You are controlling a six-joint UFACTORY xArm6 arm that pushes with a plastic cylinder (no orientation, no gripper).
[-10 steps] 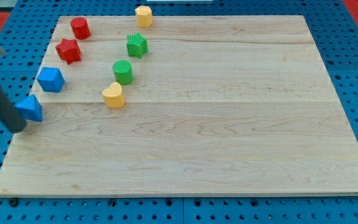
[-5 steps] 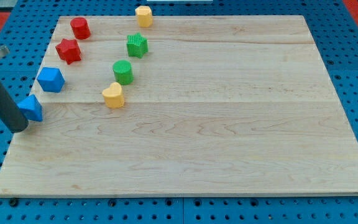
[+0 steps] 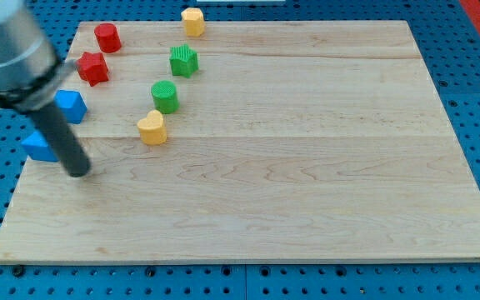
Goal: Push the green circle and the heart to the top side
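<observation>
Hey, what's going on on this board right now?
A robot arm is sliding its rod over a wooden board to push blocks toward the view's top. My tip sits near the left edge, just right of a blue block and left of and below the yellow heart. The green circle sits just above the heart. My tip touches neither, and both are short of the top edge.

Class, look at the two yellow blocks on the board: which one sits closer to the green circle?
The yellow heart, just below and left of the green circle, nearly touching it. The other yellow block sits far off at the board's top edge, beyond the green star.
</observation>
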